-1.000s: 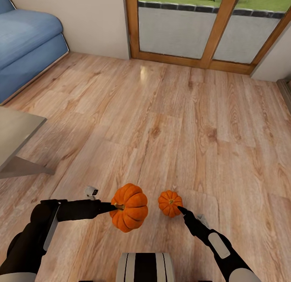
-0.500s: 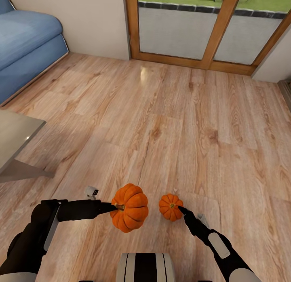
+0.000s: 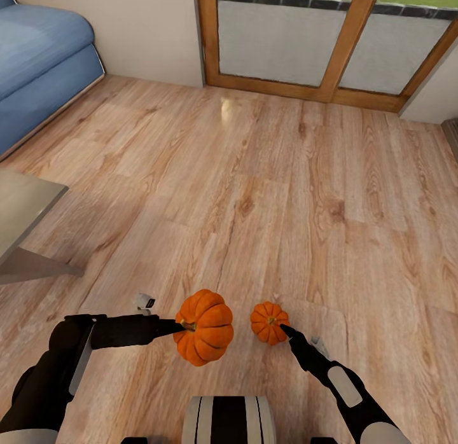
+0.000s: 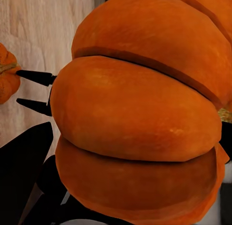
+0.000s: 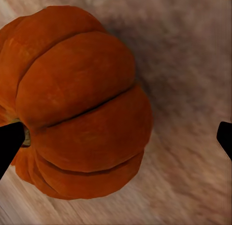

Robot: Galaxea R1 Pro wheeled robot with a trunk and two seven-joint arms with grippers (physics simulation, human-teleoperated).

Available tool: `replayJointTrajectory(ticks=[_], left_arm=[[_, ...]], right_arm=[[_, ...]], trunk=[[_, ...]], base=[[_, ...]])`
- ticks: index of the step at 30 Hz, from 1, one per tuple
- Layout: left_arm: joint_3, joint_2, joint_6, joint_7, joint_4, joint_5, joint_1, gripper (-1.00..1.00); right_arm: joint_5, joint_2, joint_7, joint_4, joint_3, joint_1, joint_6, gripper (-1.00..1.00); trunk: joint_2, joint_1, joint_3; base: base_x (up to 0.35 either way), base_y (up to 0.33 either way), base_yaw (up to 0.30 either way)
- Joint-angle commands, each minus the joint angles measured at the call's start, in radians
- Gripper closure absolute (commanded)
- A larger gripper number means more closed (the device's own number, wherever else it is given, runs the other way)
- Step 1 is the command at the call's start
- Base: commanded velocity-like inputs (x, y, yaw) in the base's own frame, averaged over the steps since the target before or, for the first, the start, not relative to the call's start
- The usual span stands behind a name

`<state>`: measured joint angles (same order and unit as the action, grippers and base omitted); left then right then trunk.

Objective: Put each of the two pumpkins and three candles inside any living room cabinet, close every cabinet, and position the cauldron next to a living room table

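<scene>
bare wood floor (image 3: pixel 286 177) open ahead, table (image 3: pixel 25 205) corner and sofa (image 3: pixel 38 56) left

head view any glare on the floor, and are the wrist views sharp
Head view: a pale glare patch on the wooden floor near the glass doors. Left wrist view: big pumpkin fairly crisp. Right wrist view: small pumpkin soft, floor behind blurred.
</scene>
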<state>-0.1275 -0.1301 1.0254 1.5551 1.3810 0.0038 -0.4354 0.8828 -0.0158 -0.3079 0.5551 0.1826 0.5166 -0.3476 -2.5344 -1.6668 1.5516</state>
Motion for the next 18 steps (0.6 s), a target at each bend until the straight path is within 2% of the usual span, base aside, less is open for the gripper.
replayJointTrajectory(ticks=[1, 18], left_arm=[[0.000, 0.000, 0.012, 0.005, 0.000, 0.001, 0.000, 1.00], [0.000, 0.000, 0.012, 0.006, 0.000, -0.001, 0.000, 1.00]], right_arm=[[0.005, 0.000, -0.002, 0.000, 0.005, 0.000, -0.008, -1.00], [0.005, 0.000, -0.002, 0.000, 0.005, 0.000, -0.008, -1.00]], trunk=[[0.000, 0.000, 0.004], [-0.001, -0.001, 0.008]], base=[[0.000, 0.000, 0.000], [0.018, 0.022, 0.000]])
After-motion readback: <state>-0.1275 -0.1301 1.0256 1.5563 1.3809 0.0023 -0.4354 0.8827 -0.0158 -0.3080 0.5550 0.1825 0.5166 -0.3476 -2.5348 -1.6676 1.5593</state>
